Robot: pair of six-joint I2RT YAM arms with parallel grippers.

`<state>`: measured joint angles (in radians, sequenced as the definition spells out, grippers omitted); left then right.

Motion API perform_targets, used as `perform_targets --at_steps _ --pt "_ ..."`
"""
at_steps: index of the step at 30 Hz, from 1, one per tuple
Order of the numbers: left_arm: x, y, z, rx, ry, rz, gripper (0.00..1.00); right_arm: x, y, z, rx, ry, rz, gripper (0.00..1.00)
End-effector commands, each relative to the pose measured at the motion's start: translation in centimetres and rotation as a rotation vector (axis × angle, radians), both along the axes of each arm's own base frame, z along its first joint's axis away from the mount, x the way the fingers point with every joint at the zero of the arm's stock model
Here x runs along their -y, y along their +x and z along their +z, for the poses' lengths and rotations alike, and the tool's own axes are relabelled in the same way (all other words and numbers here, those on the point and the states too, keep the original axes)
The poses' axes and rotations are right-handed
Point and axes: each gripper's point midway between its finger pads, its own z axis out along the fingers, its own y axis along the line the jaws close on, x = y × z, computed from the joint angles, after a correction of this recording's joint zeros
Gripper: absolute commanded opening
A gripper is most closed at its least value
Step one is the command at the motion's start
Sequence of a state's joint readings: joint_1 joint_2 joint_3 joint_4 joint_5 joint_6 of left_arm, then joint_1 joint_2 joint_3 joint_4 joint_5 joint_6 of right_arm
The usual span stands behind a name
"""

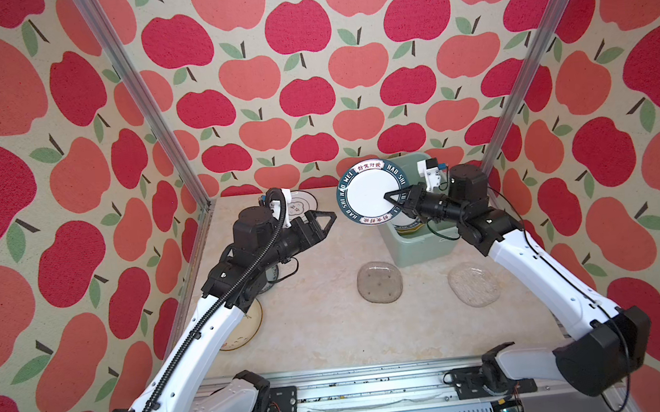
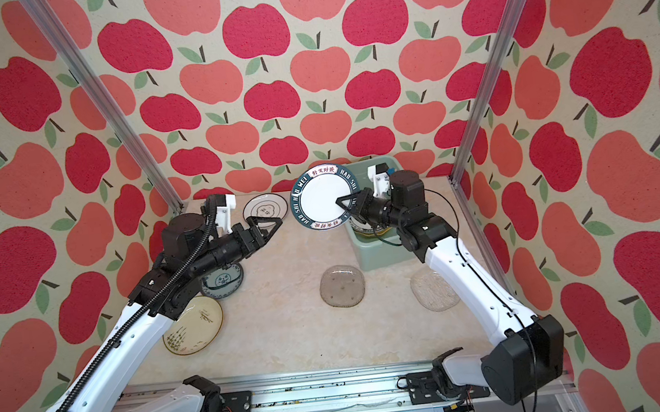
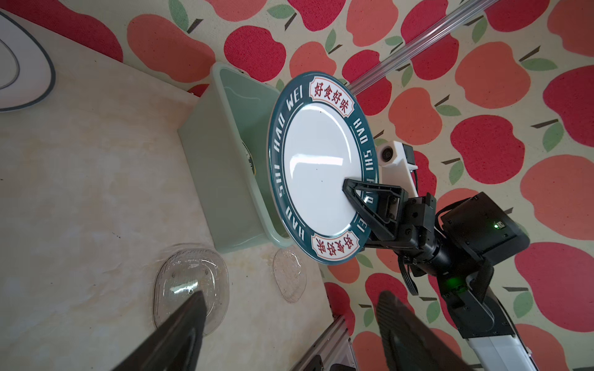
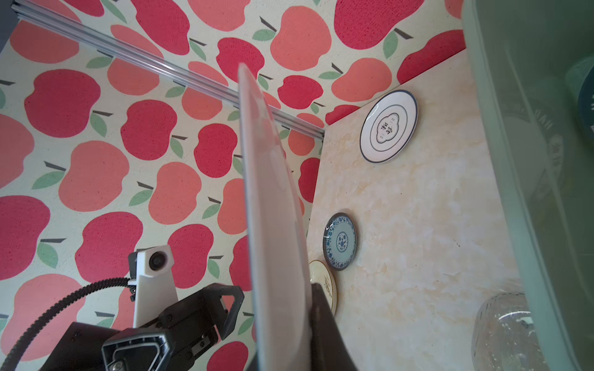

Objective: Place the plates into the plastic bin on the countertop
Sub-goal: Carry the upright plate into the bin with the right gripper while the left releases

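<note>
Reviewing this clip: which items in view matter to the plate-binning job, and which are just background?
Job: lettered plate in right claw, plastic bin, two glass plates, emblem plate, blue-patterned plate, cream plate.
Background: apple-print walls, aluminium posts.

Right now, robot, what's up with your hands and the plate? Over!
Left gripper open, empty. Right gripper shut on lettered plate, held on edge by the bin. Nothing blocking the bin.
</note>
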<state>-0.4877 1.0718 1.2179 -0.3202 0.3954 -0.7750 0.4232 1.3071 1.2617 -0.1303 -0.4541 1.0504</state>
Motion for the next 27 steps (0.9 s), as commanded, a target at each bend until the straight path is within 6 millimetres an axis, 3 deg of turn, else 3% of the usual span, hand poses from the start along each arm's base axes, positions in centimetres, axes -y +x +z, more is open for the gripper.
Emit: perform_targets --at_steps 1,6,11,16,27 --pt "-1.0 -0.5 3.5 0.214 0.034 0.004 0.99 3.0 2.0 1.2 0.004 0.031 -0.168 0.00" --pt "-1.7 -1.1 4.4 0.312 0.069 0.001 0.99 6.8 4.0 -0.5 -0.058 0.044 -0.327 0.00" --pt "-1.2 -1.2 3.5 0.316 0.127 -0.052 0.99 10.2 5.9 -2.8 -0.119 0.028 -0.465 0.00" --pt "0.1 0.0 2.5 0.274 0.183 -0.103 0.99 13.1 8.2 -5.3 -0.186 0.023 -0.589 0.00" --pt "5.5 5.4 -1.5 0.019 0.419 -0.224 0.99 13.7 11.9 -10.8 -0.328 -0.042 -0.666 0.00"
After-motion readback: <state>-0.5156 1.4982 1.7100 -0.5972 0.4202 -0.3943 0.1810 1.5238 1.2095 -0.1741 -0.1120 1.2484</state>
